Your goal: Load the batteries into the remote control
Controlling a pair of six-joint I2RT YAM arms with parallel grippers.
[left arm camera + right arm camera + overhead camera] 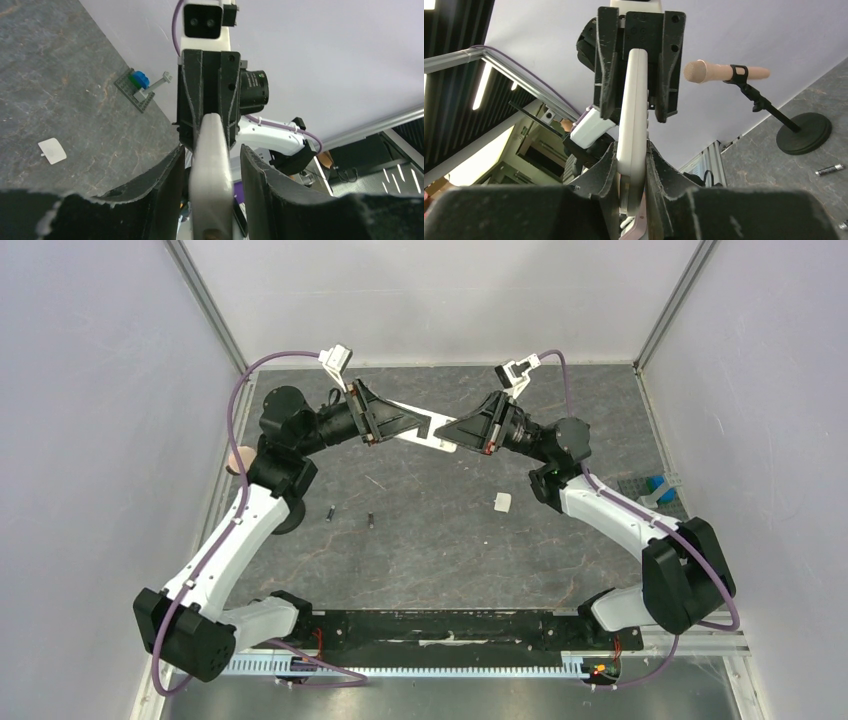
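Note:
The white remote control [437,421] is held in the air at the back middle, between the two grippers. My right gripper [447,432] is shut on it; in the right wrist view both fingers press the sides of the remote [634,115] at the gripper [631,145]. My left gripper [418,421] stands around the other end; in the left wrist view the remote [212,170] sits between the fingers of the gripper [212,150] with a narrow gap on each side. Two small dark batteries [329,511] [370,519] lie on the mat, both showing in the right wrist view [829,170].
A small white square cover piece [502,502] lies on the mat right of the batteries, also in the left wrist view [52,150]. A blue and grey brick piece [660,490] sits at the right edge. A microphone on a stand [724,72] stands at the left.

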